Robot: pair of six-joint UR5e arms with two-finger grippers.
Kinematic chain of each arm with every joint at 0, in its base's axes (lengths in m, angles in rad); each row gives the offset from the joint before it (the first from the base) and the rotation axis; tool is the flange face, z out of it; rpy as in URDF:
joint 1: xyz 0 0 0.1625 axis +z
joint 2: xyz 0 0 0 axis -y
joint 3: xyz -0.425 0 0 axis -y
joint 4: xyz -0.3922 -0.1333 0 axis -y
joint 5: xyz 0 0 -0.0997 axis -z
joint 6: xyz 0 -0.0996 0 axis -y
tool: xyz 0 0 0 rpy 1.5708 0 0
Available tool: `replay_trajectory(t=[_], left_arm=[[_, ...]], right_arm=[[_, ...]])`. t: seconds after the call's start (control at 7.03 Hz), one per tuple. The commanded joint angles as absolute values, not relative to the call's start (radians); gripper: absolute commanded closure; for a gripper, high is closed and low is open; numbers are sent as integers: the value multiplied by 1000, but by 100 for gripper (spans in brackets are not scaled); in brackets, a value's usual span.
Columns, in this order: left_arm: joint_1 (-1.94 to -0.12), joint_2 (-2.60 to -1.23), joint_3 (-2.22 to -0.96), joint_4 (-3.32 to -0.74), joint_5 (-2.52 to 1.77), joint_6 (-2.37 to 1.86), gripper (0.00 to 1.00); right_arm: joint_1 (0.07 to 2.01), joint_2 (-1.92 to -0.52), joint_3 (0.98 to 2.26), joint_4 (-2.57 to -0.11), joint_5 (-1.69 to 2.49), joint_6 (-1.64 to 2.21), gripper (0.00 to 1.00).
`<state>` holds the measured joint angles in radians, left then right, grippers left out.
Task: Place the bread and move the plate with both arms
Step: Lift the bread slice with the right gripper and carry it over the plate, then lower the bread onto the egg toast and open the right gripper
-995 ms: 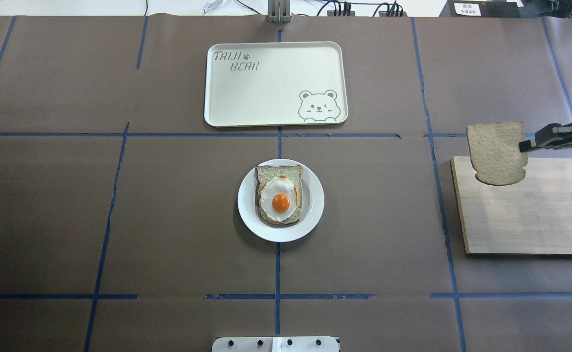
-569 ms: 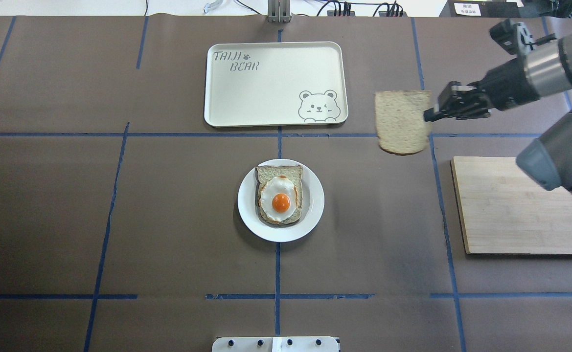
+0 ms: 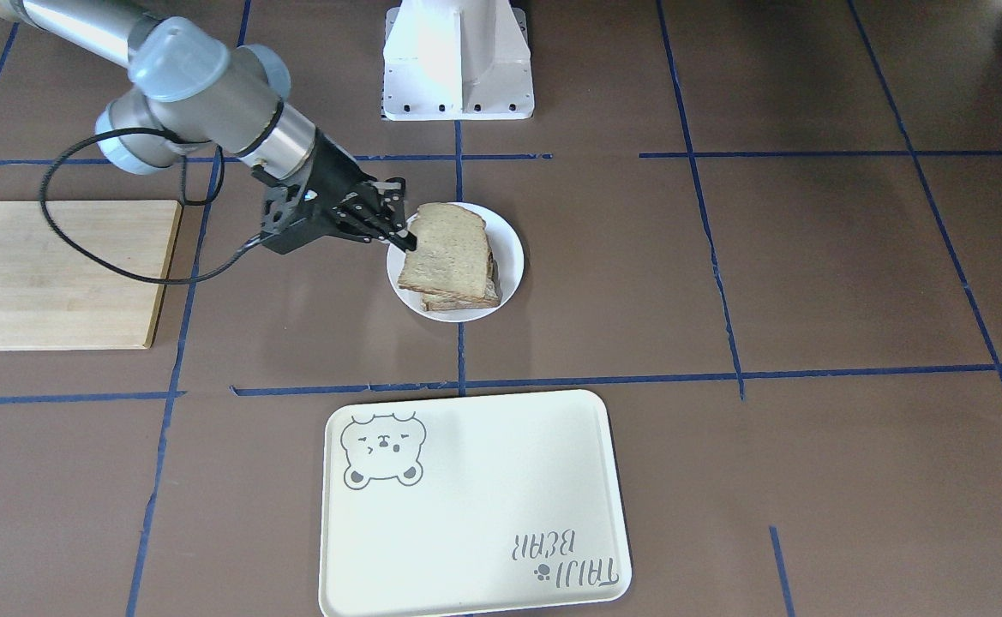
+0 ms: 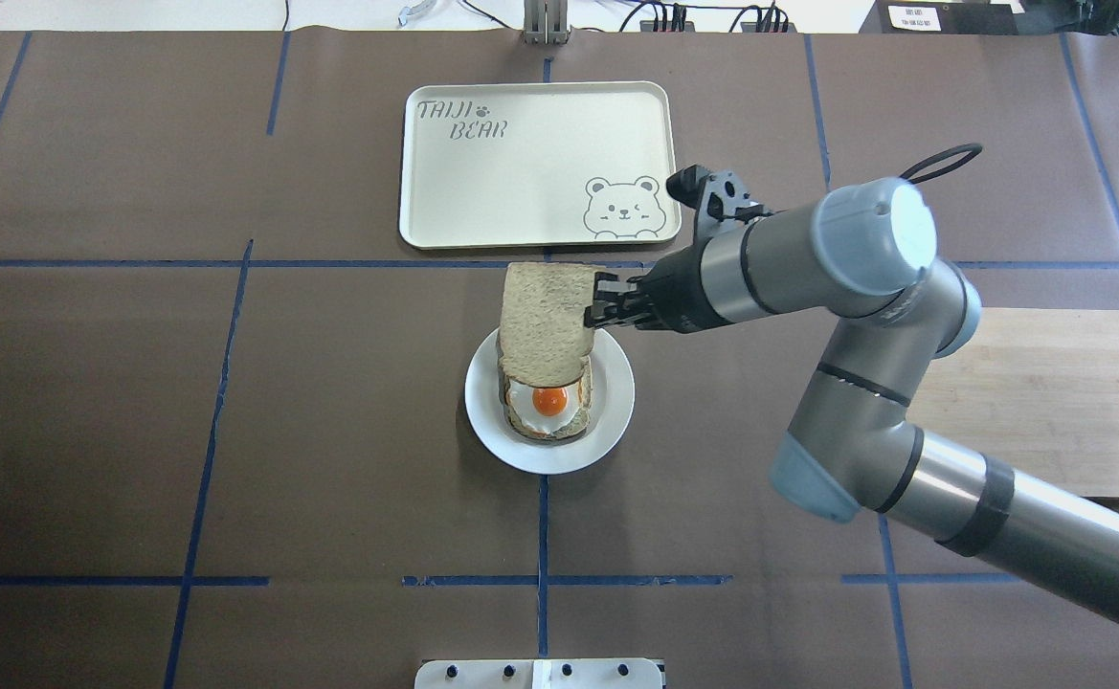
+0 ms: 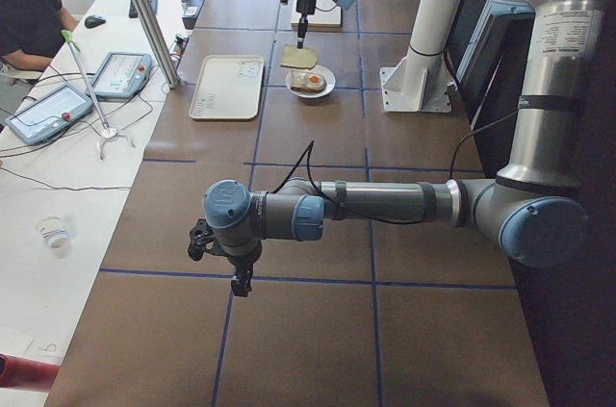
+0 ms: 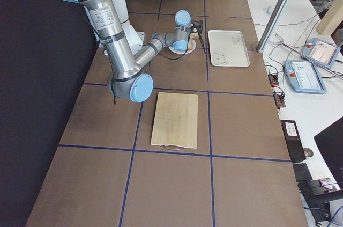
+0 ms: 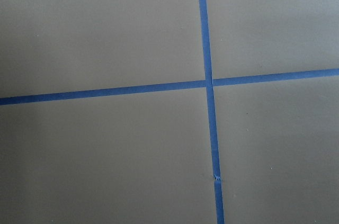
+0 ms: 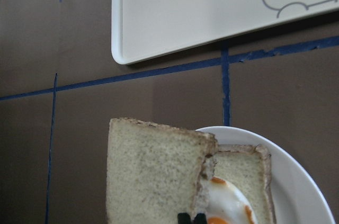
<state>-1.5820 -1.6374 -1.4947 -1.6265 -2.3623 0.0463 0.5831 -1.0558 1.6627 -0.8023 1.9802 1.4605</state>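
Observation:
My right gripper (image 4: 602, 312) is shut on one edge of the plain wholemeal bread (image 4: 544, 321) and holds it, tilted, just above the white plate (image 4: 616, 388). On the plate lies another slice topped with a fried egg (image 4: 549, 410), partly covered by the held bread. The front-facing view shows the gripper (image 3: 399, 233), the bread (image 3: 445, 253) and the plate (image 3: 511, 248). The right wrist view shows the bread (image 8: 153, 171) over the plate (image 8: 299, 181). My left gripper (image 5: 237, 279) shows only in the left side view, low over bare table, and I cannot tell whether it is open or shut.
A cream tray with a bear drawing (image 4: 521, 163) lies beyond the plate. A wooden cutting board (image 4: 1047, 402) lies at the right, partly under my right arm. Blue tape lines cross the brown table cover. The left wrist view shows only table and tape.
My right arm has carried the bread from above the cutting board leftward across the table to just over the plate. The plate and tray have not moved.

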Motion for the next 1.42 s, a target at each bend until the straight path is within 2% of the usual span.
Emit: replay_trajectory(t=[0.0, 0.85, 1.0, 1.14, 1.28], left_arm=[[-1580, -1634, -1490, -1671, -2362, 5, 0], [-1580, -1635, -1493, -1671, -2362, 3, 0], [-1578, -1635, -1493, -1672, -2362, 3, 0], [-1578, -1635, -1494, -1672, -2362, 3, 0], [-1578, -1635, -1494, -1672, -2362, 3, 0]], right_arm=[[532, -1028, 1609, -822, 1939, 1427, 100], [525, -1075, 1597, -818, 1948, 1390, 100], [523, -1074, 1589, -831, 1945, 1382, 93], [525, -1072, 1579, -828, 1944, 1381, 44], [525, -1066, 1577, -844, 1942, 1382, 0]])
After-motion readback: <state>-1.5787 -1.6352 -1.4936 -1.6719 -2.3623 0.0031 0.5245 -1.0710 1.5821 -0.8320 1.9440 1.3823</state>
